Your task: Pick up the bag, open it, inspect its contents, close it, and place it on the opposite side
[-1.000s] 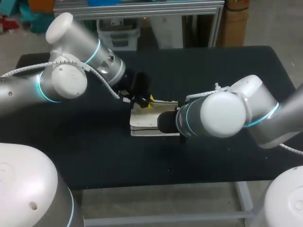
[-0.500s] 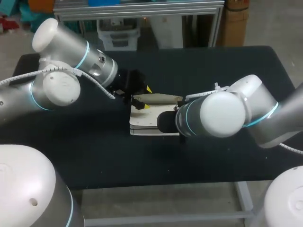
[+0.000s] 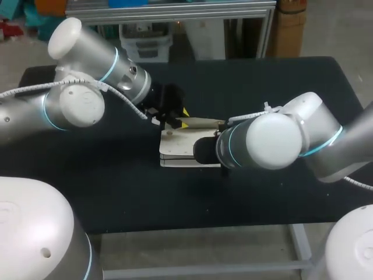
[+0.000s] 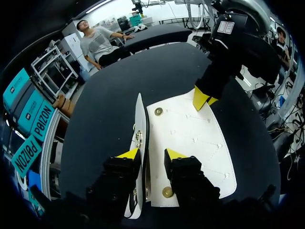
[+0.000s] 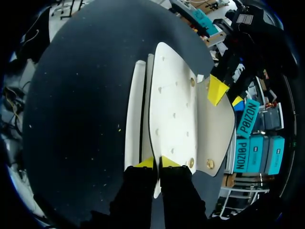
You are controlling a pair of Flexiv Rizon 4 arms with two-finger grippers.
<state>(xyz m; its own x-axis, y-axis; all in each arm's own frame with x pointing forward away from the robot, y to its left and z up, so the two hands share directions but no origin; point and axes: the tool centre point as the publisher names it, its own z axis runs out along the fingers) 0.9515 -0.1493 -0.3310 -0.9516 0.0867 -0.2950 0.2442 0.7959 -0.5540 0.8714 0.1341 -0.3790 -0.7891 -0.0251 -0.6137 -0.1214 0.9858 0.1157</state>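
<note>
Bag, white and flat, is lying near the middle of the black worktop, between the two arms. The left arm is coming in from the left side, and the left tool is hanging over the bag's left end, its yellow tips pointing down toward the white surface. The right arm is coming in from the right, and its bulky elbow is covering the bag's right end in the head view.

In the left wrist view the flap is standing on edge, tilting a little, and running in between the left tool's fingers. Those fingers are standing apart. The flap is resting against one of them while a gap is showing between it and the other, so this tool is not clamping anything. Beside the flap the bag's broad white panel is spreading out flat, with two round metal snaps sitting along the side nearest the flap.

In the right wrist view the right tool is pinching the near edge of that broad white panel. Its two yellow tips are sitting almost together, with only the thin white edge between them, and they are touching it from both sides. The left tool is showing at the panel's far end, just beside the flap.
</note>
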